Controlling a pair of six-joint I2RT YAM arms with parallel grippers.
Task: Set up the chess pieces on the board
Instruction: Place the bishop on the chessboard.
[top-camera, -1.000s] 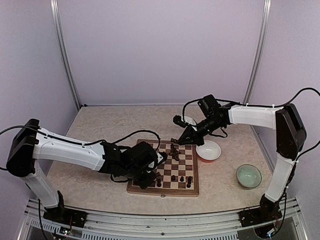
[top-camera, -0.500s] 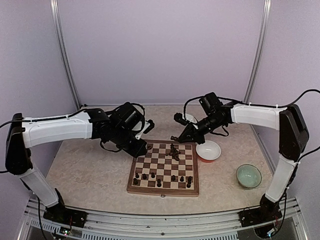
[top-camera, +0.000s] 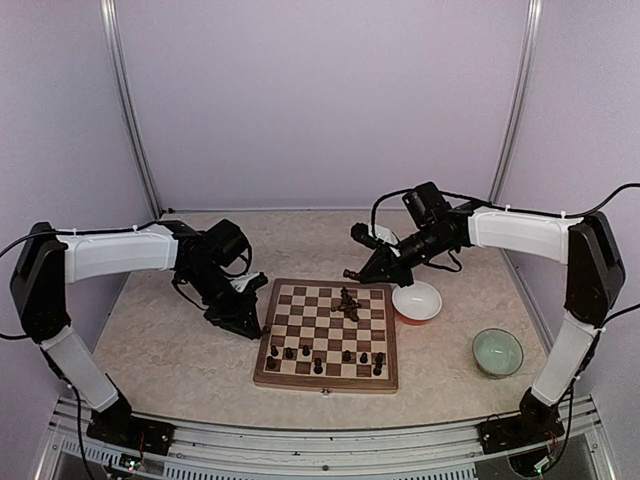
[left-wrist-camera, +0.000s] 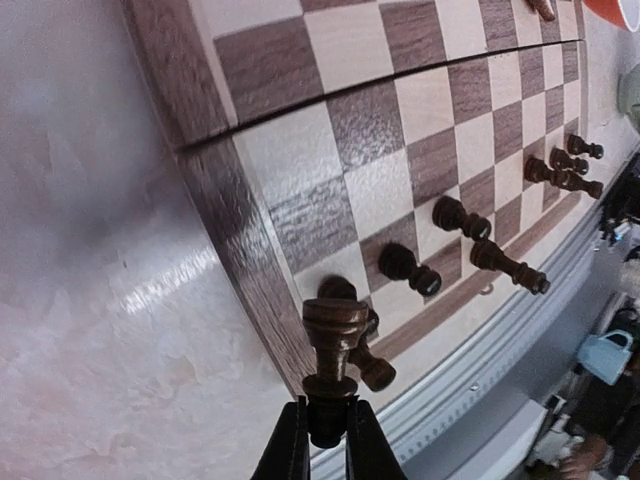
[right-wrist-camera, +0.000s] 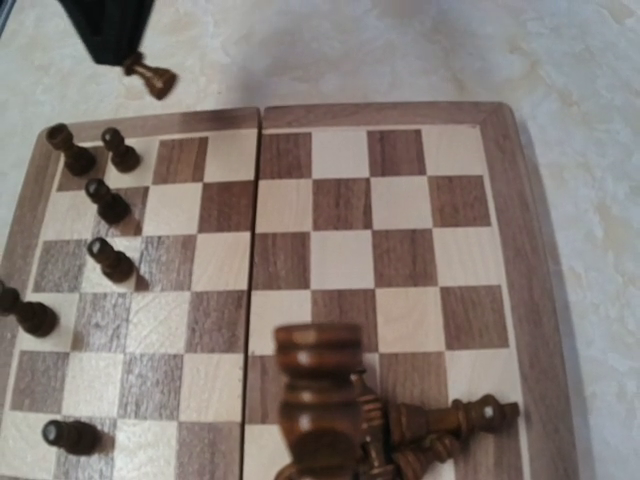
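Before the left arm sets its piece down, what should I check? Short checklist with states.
1. Left tool shut on its piece: ok.
2. That piece over a square of the board: not ok, it hangs just outside the board's left edge.
3. Right tool shut on the second piece: ok.
4. Standing pieces along the near rows upright: ok.
5. Far side sorted: not ok, a heap of toppled pieces lies there, below the right tool.
6. Arms apart: ok, they are on opposite sides of the board.
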